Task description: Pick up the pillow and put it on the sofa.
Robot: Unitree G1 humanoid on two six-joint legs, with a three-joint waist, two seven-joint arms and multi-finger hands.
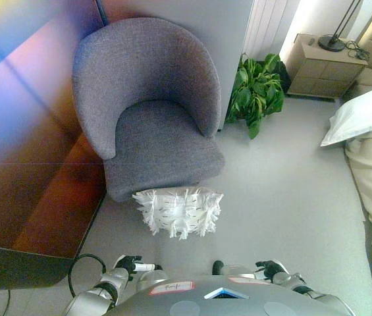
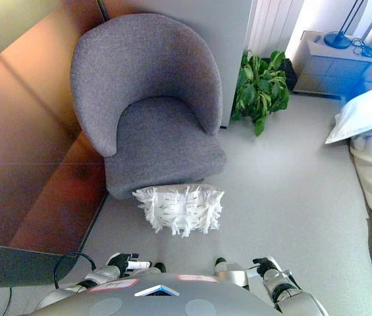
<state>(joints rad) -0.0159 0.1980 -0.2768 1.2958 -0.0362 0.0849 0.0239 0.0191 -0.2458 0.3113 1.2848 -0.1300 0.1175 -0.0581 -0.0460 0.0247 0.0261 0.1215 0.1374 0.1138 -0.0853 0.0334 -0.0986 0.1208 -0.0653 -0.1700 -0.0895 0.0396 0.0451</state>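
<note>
A white fringed pillow (image 1: 179, 210) lies on the floor against the front of a grey tub armchair (image 1: 153, 112); the chair's seat is bare. My left hand (image 1: 132, 265) shows at the bottom left, low and short of the pillow, fingers relaxed and holding nothing. At the bottom right my right hand (image 1: 272, 268) hangs likewise, apart from the pillow, fingers loose and empty.
A brown wooden panel (image 1: 27, 164) runs along the left of the chair. A green potted plant (image 1: 257, 91) stands right of the chair by the wall. A bed with a white pillow (image 1: 363, 115) fills the right edge; a nightstand (image 1: 320, 66) with a lamp sits at the back right.
</note>
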